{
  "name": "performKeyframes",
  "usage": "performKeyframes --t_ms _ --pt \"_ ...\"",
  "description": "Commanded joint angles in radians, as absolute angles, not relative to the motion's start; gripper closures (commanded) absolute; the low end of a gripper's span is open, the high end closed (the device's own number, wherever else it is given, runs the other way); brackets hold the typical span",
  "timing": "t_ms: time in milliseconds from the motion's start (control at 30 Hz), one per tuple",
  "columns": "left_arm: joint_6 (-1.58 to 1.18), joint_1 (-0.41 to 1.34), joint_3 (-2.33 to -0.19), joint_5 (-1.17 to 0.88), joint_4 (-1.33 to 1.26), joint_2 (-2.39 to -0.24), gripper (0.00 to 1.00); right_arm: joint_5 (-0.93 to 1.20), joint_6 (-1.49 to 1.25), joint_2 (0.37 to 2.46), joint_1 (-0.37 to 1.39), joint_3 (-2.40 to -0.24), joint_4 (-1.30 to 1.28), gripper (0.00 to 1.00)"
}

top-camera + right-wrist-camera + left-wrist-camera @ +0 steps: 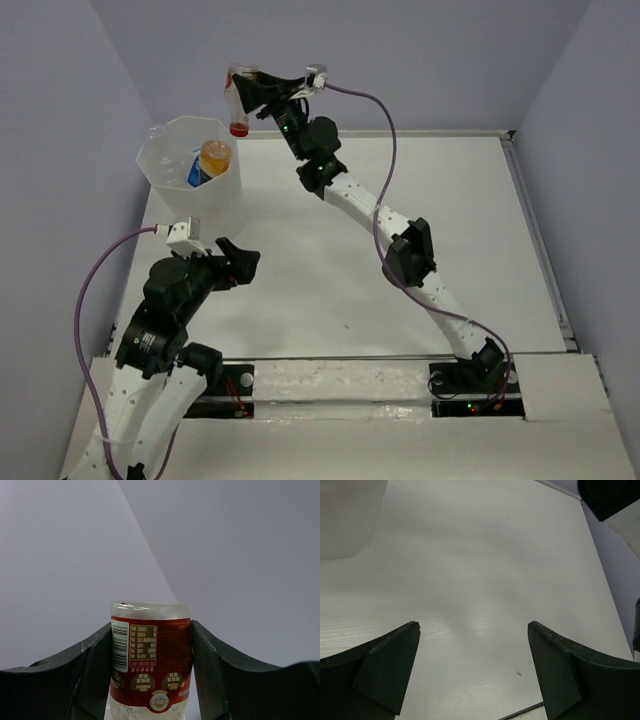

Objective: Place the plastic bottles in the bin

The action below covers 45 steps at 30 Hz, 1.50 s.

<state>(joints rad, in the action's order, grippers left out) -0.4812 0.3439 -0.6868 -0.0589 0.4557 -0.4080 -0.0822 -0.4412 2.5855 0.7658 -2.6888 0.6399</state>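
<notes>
My right gripper (243, 92) is shut on the red-labelled bottle (238, 100) and holds it upside down, red cap down, in the air just right of and behind the bin (190, 165). In the right wrist view the bottle (150, 660) sits clamped between both fingers. The bin is a faceted translucent white bucket at the table's far left. Inside it I see the orange bottle (214, 157) and the blue-labelled bottle (195, 172). A clear bottle (156, 131) shows at the bin's far-left rim. My left gripper (240, 262) is open and empty, high over the table in front of the bin.
The bin's wall (347, 517) fills the top-left corner of the left wrist view. Grey walls stand behind and to the left of the table. A raised rail (535, 240) runs along the table's right edge.
</notes>
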Motion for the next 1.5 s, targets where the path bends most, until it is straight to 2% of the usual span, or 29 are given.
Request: performKeyframes --t_ms 0,200,433,867,1033,1133,1167,1233,1267,1333,1467 --pt "-0.485 0.356 -0.701 -0.061 0.425 -0.402 0.01 -0.278 -0.511 2.611 0.798 -2.76 0.871 1.0" --pt "-0.479 0.351 -0.698 -0.075 0.417 -0.387 0.01 -0.324 -0.551 2.667 0.807 -2.761 0.861 1.0" --pt "-0.471 0.31 -0.699 -0.09 0.413 -0.397 0.01 -0.255 -0.535 2.721 0.836 -2.749 0.838 1.0" --pt "-0.466 0.273 -0.698 -0.106 0.411 -0.399 0.01 -0.177 -0.408 2.758 0.891 -2.721 0.845 1.0" --pt "-0.468 0.268 -0.701 -0.1 0.414 -0.391 0.01 -0.138 -0.325 2.738 0.902 -2.695 0.851 0.96" --pt "-0.476 0.262 -0.701 -0.08 0.419 -0.39 0.01 -0.085 -0.247 2.708 0.911 -2.623 0.842 0.8" --pt "-0.479 0.256 -0.703 -0.071 0.422 -0.391 0.01 -0.052 -0.223 2.688 0.911 -2.587 0.83 0.6" --pt "-0.48 0.252 -0.706 -0.063 0.423 -0.391 0.01 -0.028 -0.209 2.678 0.911 -2.574 0.801 0.38" --pt "-0.479 0.25 -0.709 -0.061 0.422 -0.391 0.01 -0.017 -0.195 2.674 0.911 -2.574 0.764 0.2" --pt "-0.477 0.247 -0.716 -0.055 0.411 -0.39 0.01 0.014 -0.183 2.649 0.911 -2.554 0.74 0.1" --pt "-0.471 0.249 -0.747 -0.035 0.381 -0.388 0.01 0.078 -0.183 2.567 0.911 -2.47 0.727 0.02"
